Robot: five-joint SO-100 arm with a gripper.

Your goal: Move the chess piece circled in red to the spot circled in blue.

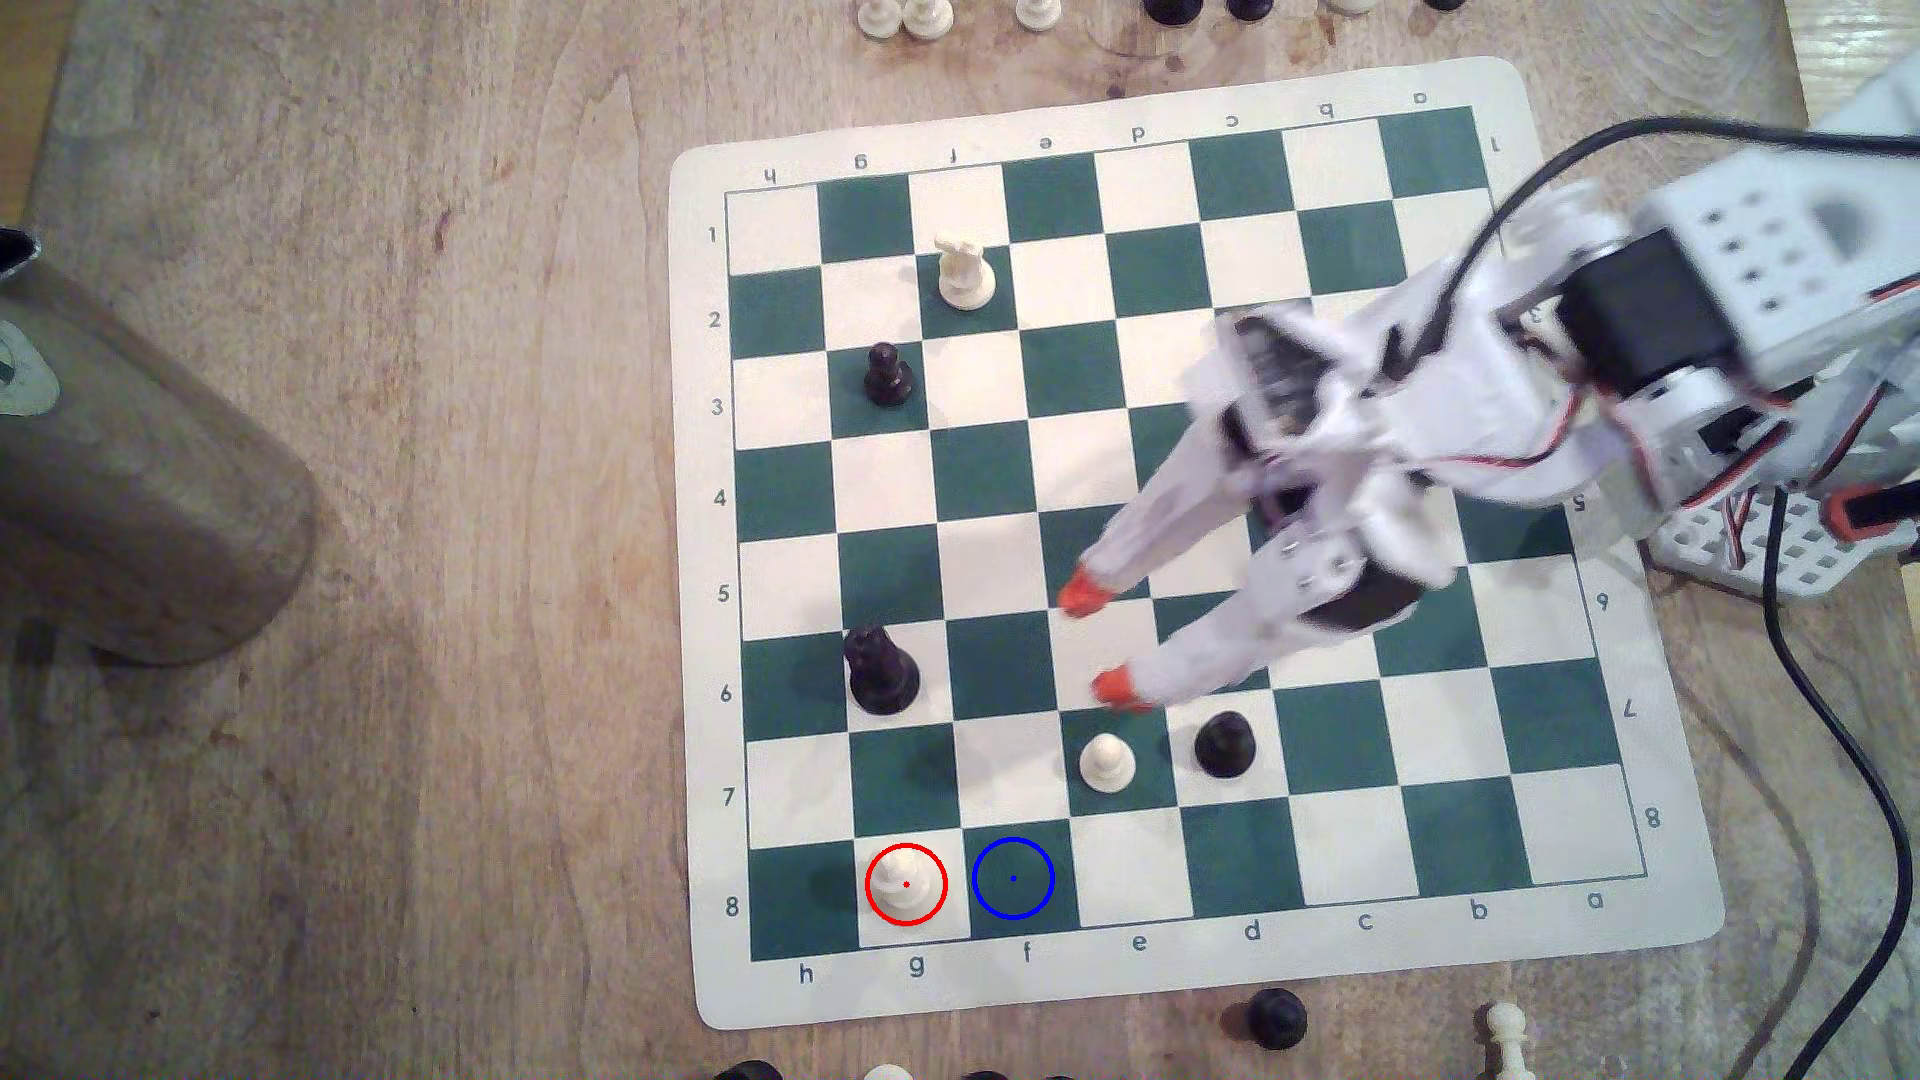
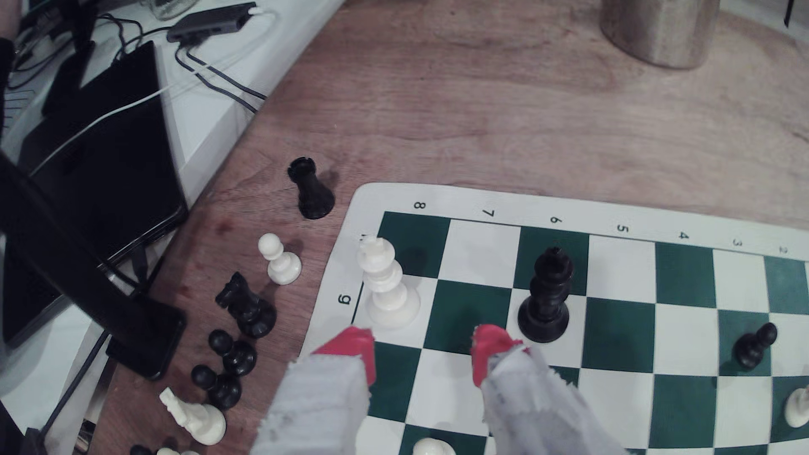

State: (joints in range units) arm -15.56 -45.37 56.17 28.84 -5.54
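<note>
Wooden desk (image 1: 416, 519) carries the board (image 1: 1195, 987). Hand (image 1: 1099, 644) hovers mid-board, fingers spread, empty. Piece (image 1: 902, 883) stands on the red-ringed white square at seven o'clock from it, spot (image 1: 1013, 879) just beside, toward three o'clock.

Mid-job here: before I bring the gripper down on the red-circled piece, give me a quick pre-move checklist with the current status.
1. Gripper open, nothing held: ok.
2. Gripper over the white king: not ok; it hangs several squares off.
3. King upright on g8: ok.
4. Blue-ringed f8 square free: ok.
5. White pawn beneath the fingertips could be brushed on descent: not ok.
6. Gripper height above the board: cannot tell.
</note>
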